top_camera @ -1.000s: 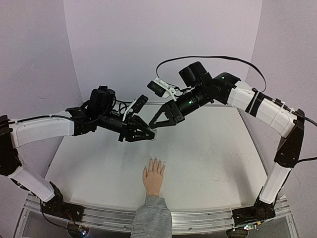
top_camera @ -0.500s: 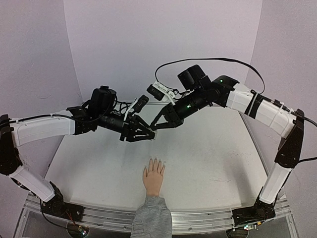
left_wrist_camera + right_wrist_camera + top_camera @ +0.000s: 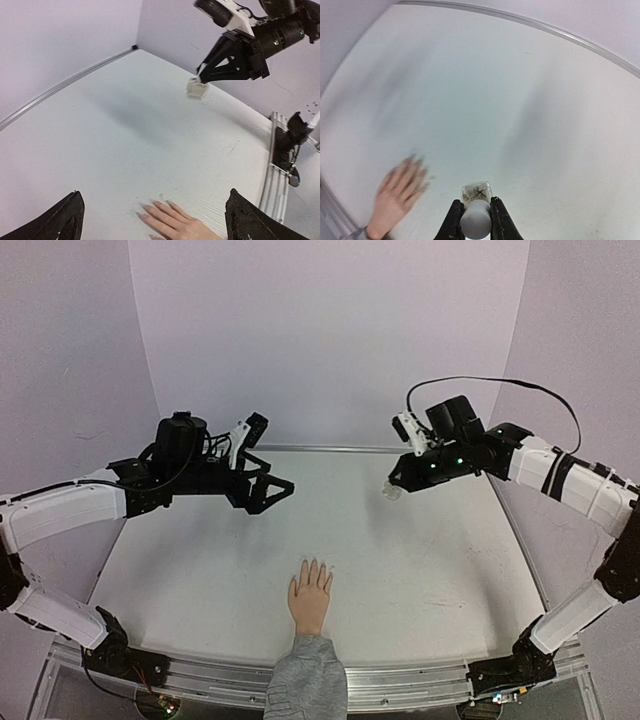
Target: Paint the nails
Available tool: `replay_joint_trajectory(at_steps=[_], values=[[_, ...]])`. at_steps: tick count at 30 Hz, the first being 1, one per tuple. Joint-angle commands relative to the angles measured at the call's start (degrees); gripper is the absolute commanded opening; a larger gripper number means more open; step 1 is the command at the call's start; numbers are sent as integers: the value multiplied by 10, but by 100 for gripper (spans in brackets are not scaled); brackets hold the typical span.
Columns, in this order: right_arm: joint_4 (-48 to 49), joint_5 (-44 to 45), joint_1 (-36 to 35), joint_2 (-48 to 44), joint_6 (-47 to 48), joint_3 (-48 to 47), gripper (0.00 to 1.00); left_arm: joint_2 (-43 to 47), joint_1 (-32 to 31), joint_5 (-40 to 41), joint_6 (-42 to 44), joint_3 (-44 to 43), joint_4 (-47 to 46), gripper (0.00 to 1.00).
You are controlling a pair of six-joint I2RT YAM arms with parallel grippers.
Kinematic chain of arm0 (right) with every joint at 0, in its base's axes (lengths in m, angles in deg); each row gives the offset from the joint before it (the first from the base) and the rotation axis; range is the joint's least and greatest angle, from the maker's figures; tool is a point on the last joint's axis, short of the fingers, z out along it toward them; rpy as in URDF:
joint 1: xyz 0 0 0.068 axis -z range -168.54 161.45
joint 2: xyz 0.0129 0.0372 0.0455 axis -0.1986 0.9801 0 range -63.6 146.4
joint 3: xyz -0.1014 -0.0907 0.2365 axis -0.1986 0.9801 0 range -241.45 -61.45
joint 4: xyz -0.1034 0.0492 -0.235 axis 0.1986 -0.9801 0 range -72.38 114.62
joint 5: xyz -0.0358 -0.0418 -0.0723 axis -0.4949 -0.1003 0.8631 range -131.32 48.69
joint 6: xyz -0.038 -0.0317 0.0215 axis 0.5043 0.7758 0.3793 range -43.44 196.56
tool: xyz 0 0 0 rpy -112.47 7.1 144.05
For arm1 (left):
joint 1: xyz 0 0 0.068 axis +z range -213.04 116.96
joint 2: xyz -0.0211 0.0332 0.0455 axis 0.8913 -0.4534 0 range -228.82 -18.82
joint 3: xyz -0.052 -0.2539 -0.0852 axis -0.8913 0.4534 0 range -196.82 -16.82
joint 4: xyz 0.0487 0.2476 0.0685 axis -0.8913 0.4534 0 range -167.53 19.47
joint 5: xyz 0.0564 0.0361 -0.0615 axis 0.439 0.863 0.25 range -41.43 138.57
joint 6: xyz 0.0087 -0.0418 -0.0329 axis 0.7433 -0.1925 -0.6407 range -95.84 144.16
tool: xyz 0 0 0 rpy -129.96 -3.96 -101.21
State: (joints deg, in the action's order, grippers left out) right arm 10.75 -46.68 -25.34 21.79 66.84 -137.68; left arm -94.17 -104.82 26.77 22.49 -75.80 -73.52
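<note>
Clamping a small clear bottle (image 3: 476, 192) by its rounded pale cap, right gripper (image 3: 476, 206) above the matte white table (image 3: 430, 560), left gripper (image 3: 153, 196) spread wide, empty, flesh-coloured hand (image 3: 310, 598) flat at the near edge.

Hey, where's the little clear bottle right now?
In the top view the little clear bottle is right of centre toward the back, clamped in the right gripper above the table, well beyond and right of the flesh-coloured hand.

You can read no text, label, brand, number or sign in any view, and the small clear bottle (image 3: 476, 192) shows no legible lettering.
</note>
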Motion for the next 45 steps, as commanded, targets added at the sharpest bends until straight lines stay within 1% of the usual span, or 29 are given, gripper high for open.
replay_joint_trajectory(at_steps=[1, 4, 8, 12, 14, 16, 19, 23, 26, 30, 32, 33, 37, 41, 45], values=[[26, 160, 86, -17, -40, 80, 0, 39, 5, 168, -18, 14, -21, 100], [65, 168, 110, -3, -35, 121, 0, 52, 5, 221, -23, 23, -19, 99], [110, 220, 114, 42, -42, 150, 0, 71, 5, 298, -36, 36, -18, 100], [170, 244, 113, 68, -52, 176, 0, 93, 5, 344, -49, 52, -12, 99], [204, 254, 114, 83, -49, 186, 2, 104, 5, 357, -53, 62, -10, 100], [207, 248, 113, 113, -50, 176, 4, 112, 5, 367, -56, 72, -8, 99], [215, 235, 113, 147, -59, 164, 4, 127, 5, 378, -62, 81, 4, 100], [233, 240, 113, 166, -65, 173, 5, 152, 5, 395, -68, 97, 12, 100], [236, 235, 114, 180, -63, 173, 10, 157, 5, 385, -62, 104, 16, 99], [242, 226, 114, 192, -64, 178, 19, 160, 5, 387, -65, 105, 25, 99], [242, 225, 113, 192, -66, 180, 27, 163, 6, 398, -69, 107, 28, 100], [242, 224, 113, 187, -66, 181, 36, 165, 6, 405, -71, 108, 29, 100], [235, 211, 113, 157, -63, 187, 64, 166, 6, 421, -70, 112, 29, 100], [217, 211, 114, 99, -53, 197, 97, 185, 16, 446, -83, 127, 26, 99], [197, 205, 114, 28, -36, 215, 98, 208, 36, 458, -84, 136, 26, 100]])
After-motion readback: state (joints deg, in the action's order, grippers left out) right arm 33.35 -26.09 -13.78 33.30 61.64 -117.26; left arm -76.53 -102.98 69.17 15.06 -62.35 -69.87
